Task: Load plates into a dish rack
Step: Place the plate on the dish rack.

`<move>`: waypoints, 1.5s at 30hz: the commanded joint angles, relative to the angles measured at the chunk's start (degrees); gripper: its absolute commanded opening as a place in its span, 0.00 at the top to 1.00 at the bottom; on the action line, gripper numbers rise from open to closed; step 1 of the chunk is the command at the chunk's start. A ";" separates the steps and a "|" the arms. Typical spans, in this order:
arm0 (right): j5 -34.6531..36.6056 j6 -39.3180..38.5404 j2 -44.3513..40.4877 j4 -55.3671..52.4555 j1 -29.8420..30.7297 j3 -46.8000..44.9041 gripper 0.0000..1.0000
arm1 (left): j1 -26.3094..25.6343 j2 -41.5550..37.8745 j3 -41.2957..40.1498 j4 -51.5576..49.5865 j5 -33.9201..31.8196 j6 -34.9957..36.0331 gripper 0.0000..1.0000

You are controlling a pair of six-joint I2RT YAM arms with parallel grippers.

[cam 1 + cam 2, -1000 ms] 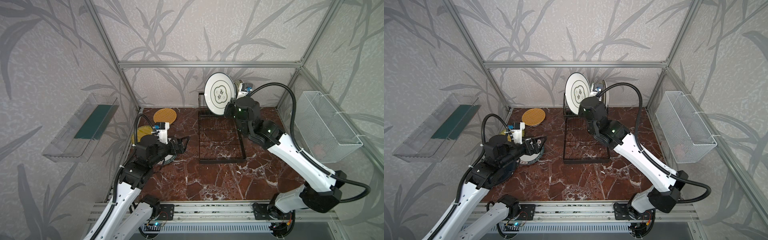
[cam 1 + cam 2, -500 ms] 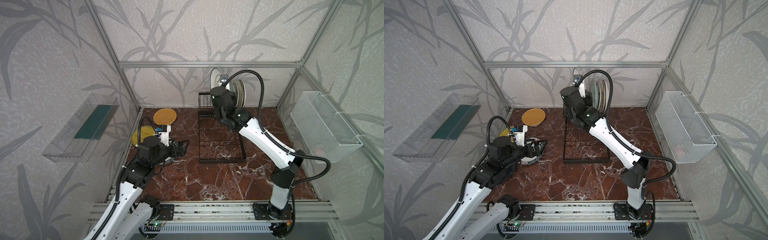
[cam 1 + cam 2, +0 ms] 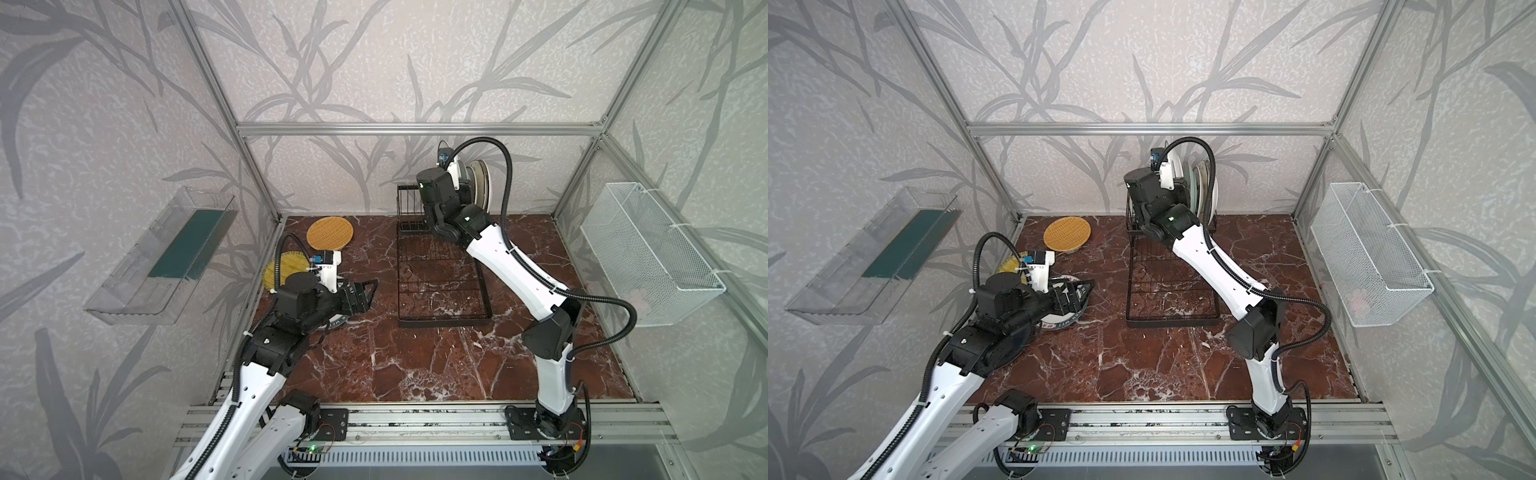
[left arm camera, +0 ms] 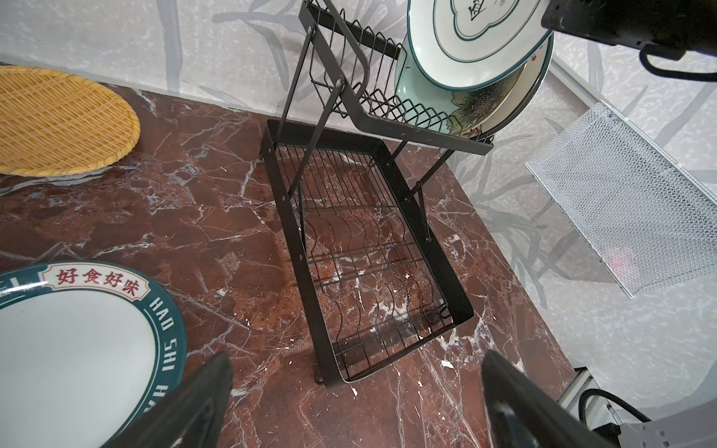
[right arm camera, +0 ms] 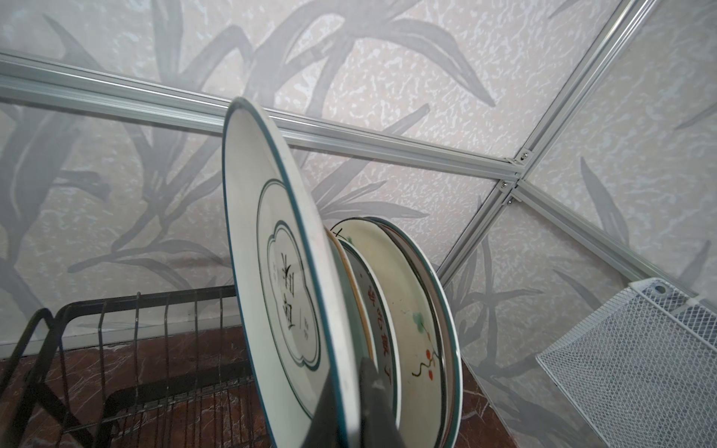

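While my right fingers (image 5: pixel 378 411) are pinching the white emblem plate (image 5: pixel 279 271) upright over the dish rack (image 4: pixel 426 132), it is crowding the racked plates (image 5: pixel 411 310), risking a chip or a missed slot. My left fingers (image 4: pixel 186 403) are hanging wide and empty.

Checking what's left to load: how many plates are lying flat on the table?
3: orange woven plate by the back wall, yellow woven plate behind the left arm, teal-rimmed white plate under the left tool. The arm may hide others.

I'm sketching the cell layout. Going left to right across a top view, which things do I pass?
clear plastic bin → yellow woven plate → left gripper → dish rack → white mesh basket
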 commanded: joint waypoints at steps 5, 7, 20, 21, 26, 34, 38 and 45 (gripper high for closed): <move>2.38 3.34 2.90 -3.83 -0.93 6.38 1.00 | 1.43 -0.71 -0.91 2.26 2.91 -0.34 0.01; 3.49 3.76 3.64 -4.51 -0.99 6.98 1.00 | 1.78 -0.71 -0.97 2.45 3.19 -0.42 0.01; 5.20 3.41 5.20 -3.67 -1.02 7.12 1.00 | 2.93 -0.64 -1.29 3.33 4.69 -1.11 0.01; 5.29 3.34 5.09 -3.52 -1.02 7.14 1.00 | 2.95 -0.62 -1.26 3.33 4.71 -1.21 0.01; 6.70 0.79 2.85 1.55 -0.76 3.66 1.00 | 3.21 -0.66 -1.38 3.68 5.13 -1.44 0.01; 5.67 5.14 4.21 -3.60 -0.75 3.93 1.00 | 3.47 -0.71 -1.61 4.03 5.62 -1.65 0.01; 4.49 8.78 5.15 -7.87 -0.76 5.34 1.00 | 3.43 -0.78 -1.59 4.03 5.61 -1.66 0.01; 2.85 12.01 6.26 -12.44 -0.59 7.07 1.00 | 3.64 -0.80 -1.61 4.03 5.74 -1.69 0.01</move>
